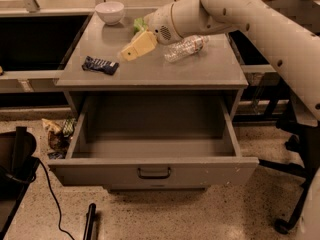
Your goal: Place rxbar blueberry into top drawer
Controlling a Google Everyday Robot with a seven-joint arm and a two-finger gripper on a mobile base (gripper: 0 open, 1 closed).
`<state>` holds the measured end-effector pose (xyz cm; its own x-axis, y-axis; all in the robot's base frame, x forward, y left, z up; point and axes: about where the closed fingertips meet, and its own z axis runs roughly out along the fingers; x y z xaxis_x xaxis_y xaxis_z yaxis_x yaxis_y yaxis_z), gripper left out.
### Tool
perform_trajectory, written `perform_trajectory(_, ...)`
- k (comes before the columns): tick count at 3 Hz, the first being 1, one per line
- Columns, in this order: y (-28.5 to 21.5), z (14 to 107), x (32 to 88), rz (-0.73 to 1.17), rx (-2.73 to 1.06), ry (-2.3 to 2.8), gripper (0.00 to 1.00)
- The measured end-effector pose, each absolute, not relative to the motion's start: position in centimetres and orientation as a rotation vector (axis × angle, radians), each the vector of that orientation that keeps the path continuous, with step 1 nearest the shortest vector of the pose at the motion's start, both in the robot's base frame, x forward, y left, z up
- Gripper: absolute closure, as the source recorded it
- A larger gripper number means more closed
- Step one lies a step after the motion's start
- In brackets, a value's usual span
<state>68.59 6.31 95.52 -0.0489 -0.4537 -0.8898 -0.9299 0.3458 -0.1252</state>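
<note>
The rxbar blueberry (100,65), a small flat bar in a dark blue wrapper, lies on the left of the grey cabinet top (150,71). My gripper (131,51), with yellowish fingers, hovers over the middle of the cabinet top, to the right of the bar and apart from it, pointing toward it. The top drawer (152,172) is pulled wide open below, with a dark bar handle on its front, and nothing shows inside it.
A white bowl (110,11) stands at the back left of the top. A clear plastic bottle (186,48) lies on its side right of the gripper. A green snack bag (139,23) peeks out behind my arm. Crumpled wrappers (56,133) lie on the floor at left.
</note>
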Motion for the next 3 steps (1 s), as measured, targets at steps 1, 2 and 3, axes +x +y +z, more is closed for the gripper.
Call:
perform_trajectory(1, 7.2, 94.9, 69.3, 0.622, -1.231, 1.663, 0.00)
perform_trajectory(2, 9.2, 93.0, 71.5, 0.642, -1.169, 1.674, 0.00)
perform_trajectory(3, 12.0, 90.8, 73.5, 0.694, -1.127, 1.684, 0.00)
